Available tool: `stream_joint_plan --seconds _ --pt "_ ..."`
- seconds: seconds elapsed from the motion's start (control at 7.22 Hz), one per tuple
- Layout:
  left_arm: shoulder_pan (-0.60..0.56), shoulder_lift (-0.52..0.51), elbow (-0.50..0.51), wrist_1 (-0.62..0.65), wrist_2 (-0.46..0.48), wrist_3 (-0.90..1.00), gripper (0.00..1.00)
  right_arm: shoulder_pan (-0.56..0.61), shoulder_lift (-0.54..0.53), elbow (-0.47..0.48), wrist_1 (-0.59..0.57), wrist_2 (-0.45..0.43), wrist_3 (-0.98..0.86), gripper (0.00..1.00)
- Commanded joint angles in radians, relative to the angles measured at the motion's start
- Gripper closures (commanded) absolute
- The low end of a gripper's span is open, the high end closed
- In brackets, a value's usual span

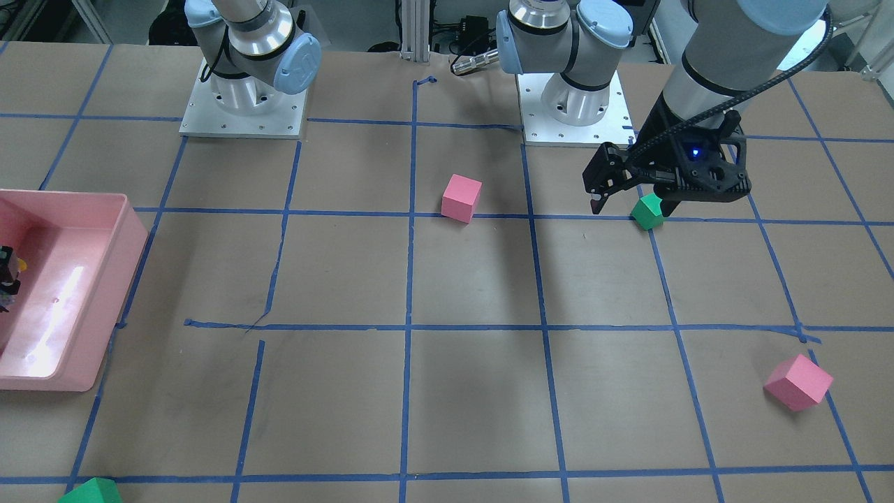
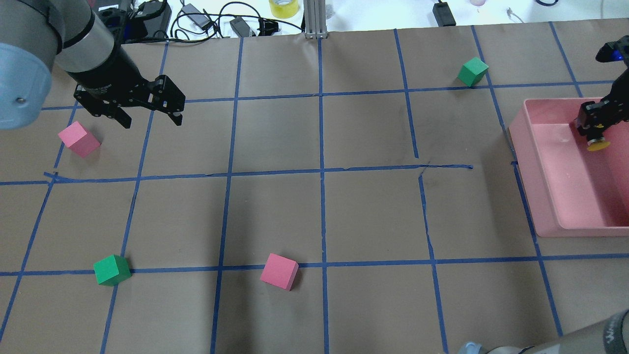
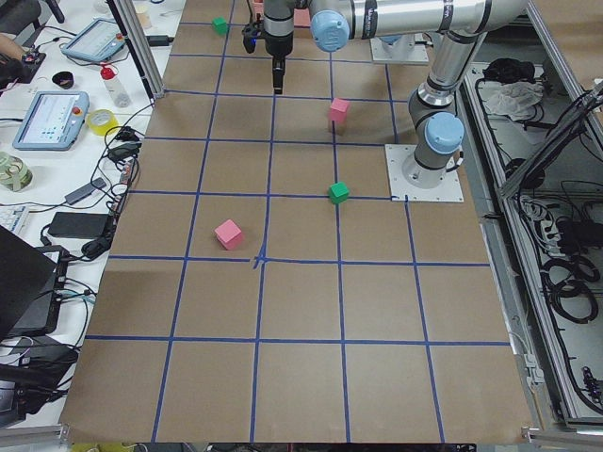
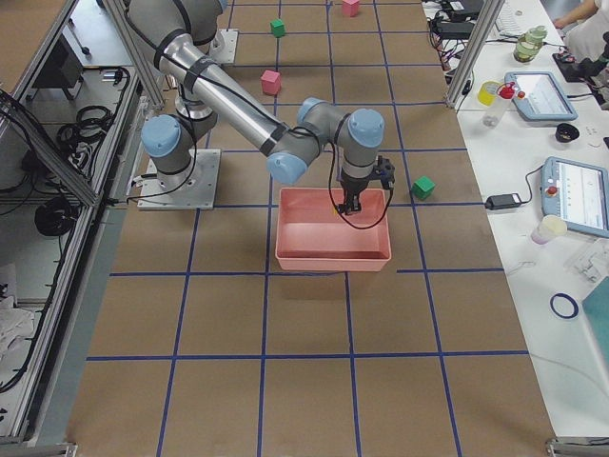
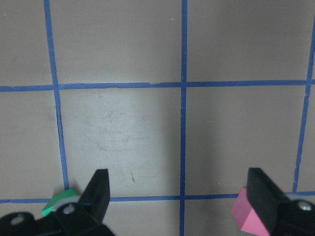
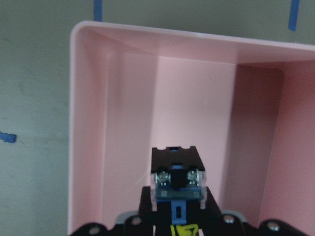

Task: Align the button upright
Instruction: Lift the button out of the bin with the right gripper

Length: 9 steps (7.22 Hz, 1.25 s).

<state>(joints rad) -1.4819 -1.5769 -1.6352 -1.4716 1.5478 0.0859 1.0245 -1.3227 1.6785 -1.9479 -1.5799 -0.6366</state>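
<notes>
Starting at my far left, my left hand (image 2: 151, 120) hangs above the brown surface (image 2: 368, 211) with its two fingers spread wide and nothing between them. My left wrist camera shows only bare paper and the blue tape lines (image 2: 322, 177) in the gap. A pink cube (image 2: 78, 139) sits just beside that hand on its outer side, resting on the surface and apart from the fingers. Closer to my base, a green cube (image 2: 112, 270) lies on a tape line, and a second pink cube (image 2: 279, 271) sits near the middle, touching the same line. Further right and toward the far edge is another green cube (image 2: 472, 72), well apart from everything else. Beyond it stands the pink bin (image 2: 525, 167), an open rectangular tub that runs out of the overhead view at my right. My right hand (image 2: 593, 132) is up above the bin, near its far end, and its fingers are clamped on the button (image 2: 598, 144). From overhead, the yellow cap sticks out just below the fingertips. My right wrist camera shows the button's black body and small metal terminals pinched between the fingers, with the bin's pale walls below them. I cannot tell how the button is tilted.
</notes>
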Motion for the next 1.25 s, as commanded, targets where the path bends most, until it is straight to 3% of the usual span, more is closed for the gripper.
stream_joint_plan --seconds 0.0,0.55,0.69,0.97,1.11 --pt "0.0 0.0 0.0 0.002 0.0 0.0 0.0 0.144 -0.085 -0.036 0.093 0.021 0.099 1.0" --pt "-0.001 0.0 0.008 0.002 -0.003 0.0 0.0 0.539 -0.069 -0.036 0.109 0.09 0.563 1.0" --pt "-0.001 0.001 0.006 0.002 -0.002 0.0 0.0 0.643 -0.047 -0.03 0.062 0.118 0.706 1.0" --pt "-0.001 0.002 0.006 0.002 -0.002 0.0 0.0 0.866 0.052 -0.022 -0.139 0.123 0.956 1.0" --pt "-0.001 0.003 0.003 0.002 -0.002 0.0 0.0 0.928 0.098 -0.02 -0.188 0.12 1.036 1.0"
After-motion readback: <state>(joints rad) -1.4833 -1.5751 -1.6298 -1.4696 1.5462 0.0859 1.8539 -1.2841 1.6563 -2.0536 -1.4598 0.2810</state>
